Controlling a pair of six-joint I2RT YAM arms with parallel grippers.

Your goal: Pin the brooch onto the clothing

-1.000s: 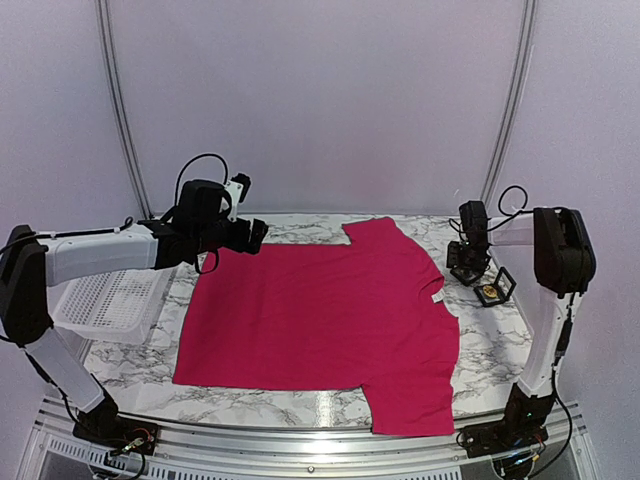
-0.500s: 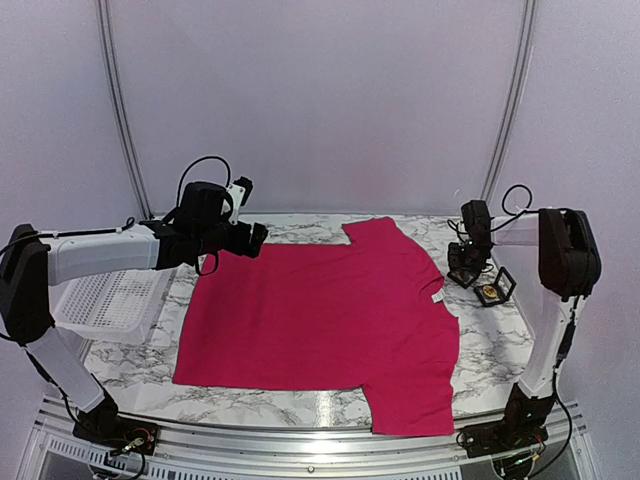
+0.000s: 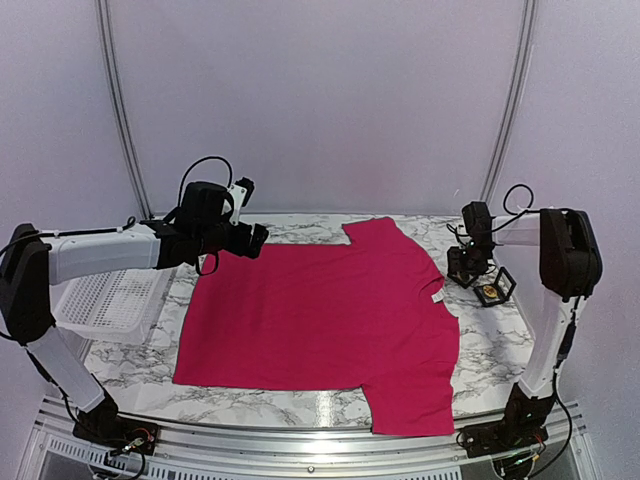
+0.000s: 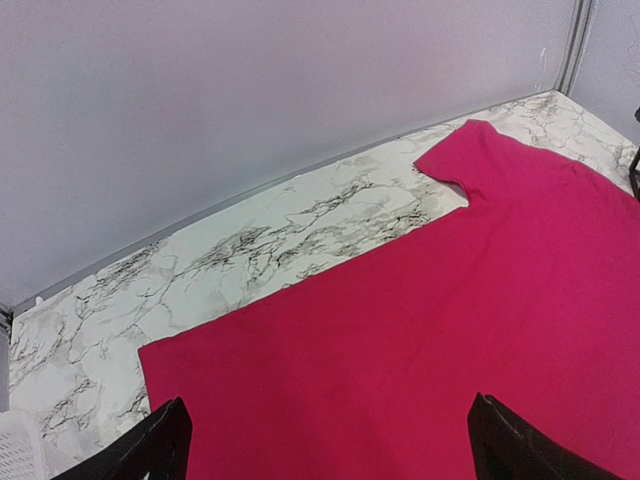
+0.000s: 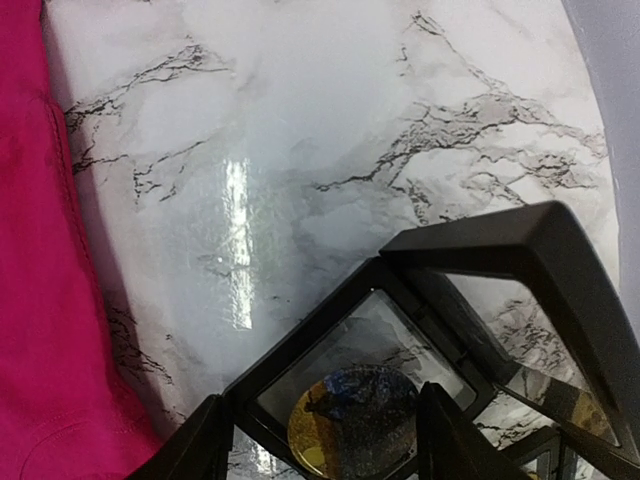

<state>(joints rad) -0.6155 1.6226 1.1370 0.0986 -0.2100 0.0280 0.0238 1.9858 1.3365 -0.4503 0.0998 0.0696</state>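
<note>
Right gripper [image 5: 322,435] stands part open, its fingers on either side of the near corner of the open black case [image 5: 480,250], holding nothing. The brooch [image 5: 350,415], a round gold-and-blue piece, lies in that case against a clear film (over it or under it, I cannot tell). The step in hand looks like getting the brooch out. To do that well, the fingers should centre on the brooch's rim rather than the frame and close gently so the light case does not skid. The raised lid just behind it could catch a finger. The shirt [image 3: 320,320] lies flat on the table [image 3: 480,350], collar and white label [image 3: 437,298] turned toward the case and near it. Left gripper [image 4: 325,450], wide and also empty, hovers over the shirt's far left corner, well placed to steady the cloth. A white tray [image 3: 110,300] sits well apart at the left.
</note>
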